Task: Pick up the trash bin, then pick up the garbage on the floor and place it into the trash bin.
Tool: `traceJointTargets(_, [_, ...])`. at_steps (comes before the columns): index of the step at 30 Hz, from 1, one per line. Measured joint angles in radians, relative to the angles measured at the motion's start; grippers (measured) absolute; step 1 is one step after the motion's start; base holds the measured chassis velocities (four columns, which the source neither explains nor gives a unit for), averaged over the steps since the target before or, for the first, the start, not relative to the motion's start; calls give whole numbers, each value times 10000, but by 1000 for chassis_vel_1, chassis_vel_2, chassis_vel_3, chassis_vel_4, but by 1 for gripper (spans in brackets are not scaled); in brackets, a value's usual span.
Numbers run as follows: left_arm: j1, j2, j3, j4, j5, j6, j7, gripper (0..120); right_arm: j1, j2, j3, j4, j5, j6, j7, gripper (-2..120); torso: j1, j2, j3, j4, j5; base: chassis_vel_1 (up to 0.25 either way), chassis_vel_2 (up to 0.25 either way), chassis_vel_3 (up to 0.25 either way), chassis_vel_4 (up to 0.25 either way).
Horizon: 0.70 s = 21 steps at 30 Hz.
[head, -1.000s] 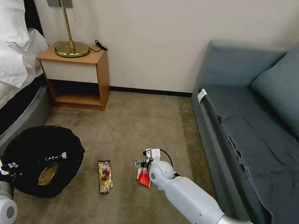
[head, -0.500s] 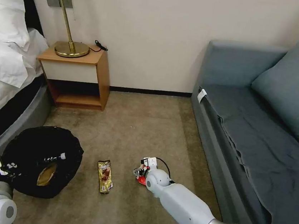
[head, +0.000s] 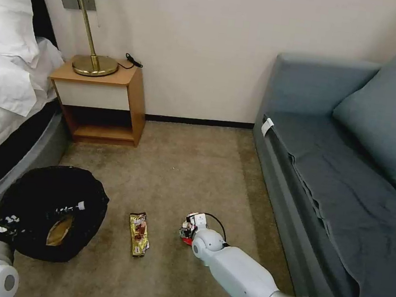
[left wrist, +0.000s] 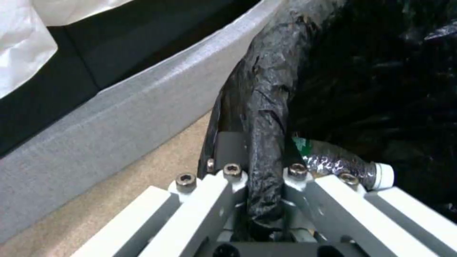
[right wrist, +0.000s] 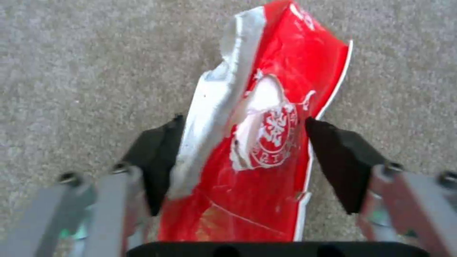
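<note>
Right pincer [right wrist: 242,157] lowered, now straddling red packet [right wrist: 266,142]

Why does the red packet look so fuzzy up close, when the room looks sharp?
In the right wrist view the red snack packet sits very near the lens between the right gripper pads, so print and carpet blur; the head view, farther back, stays crisp.

No lettering can be read with certainty. The red snack packet [right wrist: 271,142] on the carpet carries a round white emblem with small white characters in and under it, too blurred to make out. The gold-brown snack wrapper [head: 139,233] bears a dark printed panel whose wording is too small to tell. The bottle's green label [left wrist: 301,144] in the trash bin [head: 52,210] shows no legible text.
</note>
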Motion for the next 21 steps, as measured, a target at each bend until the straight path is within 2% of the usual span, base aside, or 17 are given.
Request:
traceJointTargets(1, [0,0,0,0,0,0,0,2,0,0,0,0,0,0,0,64,0,0,0,0,0,0,0,0,0])
traceJointTargets(4, [15,-14,51,-2,26,-3,1,2,-57,-38,-15,80,-12,11,-4,49,0,0,0,0,0,0,0,0,0])
traceJointTargets(8, [28,-16,62,-23,35,-4,2,2,-121,-81,-14,175,-20,21,-8,39,-1,0,0,-1,0,0,0,0,0])
traceJointTargets(11, [49,-26,77,-68,39,-4,4,2,-249,-191,41,488,21,25,-18,25,-1,0,0,0,0,0,0,0,0])
traceJointTargets(12, [49,-26,77,-68,39,-4,4,2,-249,-191,41,488,21,25,-18,25,-1,0,0,0,0,0,0,0,0])
traceJointTargets(14, [65,-33,93,-120,39,-5,5,2,-352,-340,94,941,115,24,-7,13,0,0,0,0,0,0,0,0,0])
traceJointTargets(15, [65,-33,93,-120,39,-5,5,2,-352,-340,94,941,115,24,-7,13,0,0,0,0,0,0,0,0,0])
traceJointTargets(18, [84,-34,90,-186,33,-4,5,2,-404,-604,203,1708,356,-12,135,0,0,0,0,0,0,0,0,0,0])
traceJointTargets(21, [95,-28,84,-242,6,8,5,2,-400,-827,369,2378,528,-12,273,0,-1,0,1,0,1,0,0,0,0])
